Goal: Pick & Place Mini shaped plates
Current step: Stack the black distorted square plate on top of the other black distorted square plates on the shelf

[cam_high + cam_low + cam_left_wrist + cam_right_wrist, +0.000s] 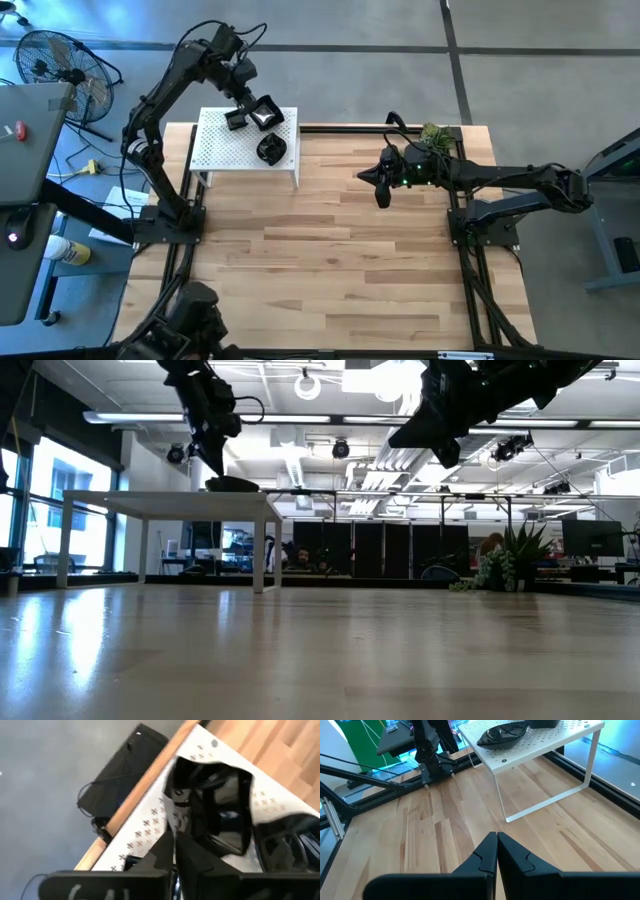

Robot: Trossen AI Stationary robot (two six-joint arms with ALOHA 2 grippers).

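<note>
Left gripper (pixel 175 851) hangs over the back edge of the white perforated stand (pixel 218 155), fingers closed on the rim of an angular black plate. Just ahead of its tips hangs that plate (pixel 220 810), glossy, held tilted over the stand top; a second black plate (pixel 287 845) lies just beside the first, cut off at the frame edge in the left wrist view. From above, three dark dishes show on or over the stand: a small square one (pixel 236 120) right under the gripper, the angular one next to it, and a round one (pixel 271 150) nearer the stand's front edge. Left arm rises from its base at the table's left side and folds over toward the stand. From table height only a low dark dish (pixel 232 484) shows on the stand top; the others cannot be told apart there. Right gripper (pixel 496 851) hovers well apart over the bare wooden table (pixel 330 270), fingers clenched on nothing, arm stretched in from the right side, with the green plant sprig (pixel 436 133) just behind it.
</note>
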